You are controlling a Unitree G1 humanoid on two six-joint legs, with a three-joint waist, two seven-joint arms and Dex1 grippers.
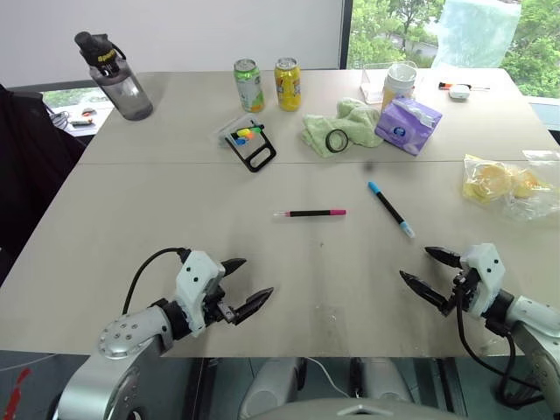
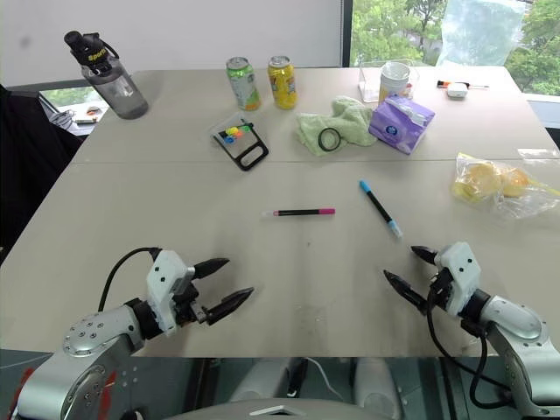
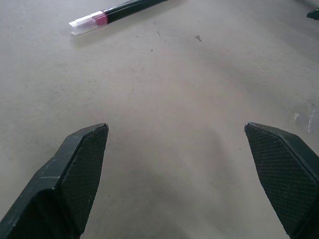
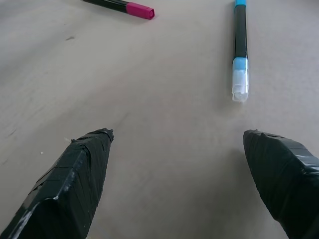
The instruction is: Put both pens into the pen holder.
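Observation:
Two pens lie flat on the grey table (image 1: 131, 219). The pink-ended pen (image 1: 310, 213) rests crosswise at the middle, and the blue-ended pen (image 1: 390, 208) lies slanted to its right. Further back on the left stands the pen holder (image 1: 246, 140), a clear box with a black loop frame and bright markers inside. My left gripper (image 1: 248, 283) hovers open near the front edge, short of the pink-ended pen (image 3: 104, 16). Near the front right my right gripper (image 1: 427, 269) is open too, just short of the blue-ended pen (image 4: 240, 50). Neither holds anything.
A grey water bottle (image 1: 116, 77) stands at the back left. Two drink cans (image 1: 266, 84), a green cloth (image 1: 339, 124) with a black ring, a purple tissue pack (image 1: 408, 124) and a cup (image 1: 399, 82) line the back. A plastic bag (image 1: 512, 185) lies at right.

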